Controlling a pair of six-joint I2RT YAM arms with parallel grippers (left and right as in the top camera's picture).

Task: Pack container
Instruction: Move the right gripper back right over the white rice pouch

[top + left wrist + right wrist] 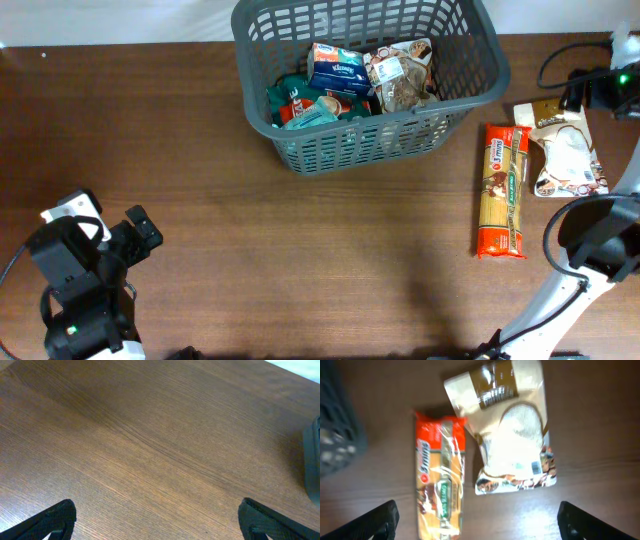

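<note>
Hovering wide open, right claw (477, 521) points down over the pouch (515, 435).

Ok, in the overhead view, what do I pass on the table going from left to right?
left gripper → container, with packets already inside → orange spaghetti packet → white and brown pouch

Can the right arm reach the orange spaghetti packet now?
Probably yes. The right gripper hangs open near the spaghetti packet, which lies flat on the table with nothing on top; the pouch lies beside it.
</note>
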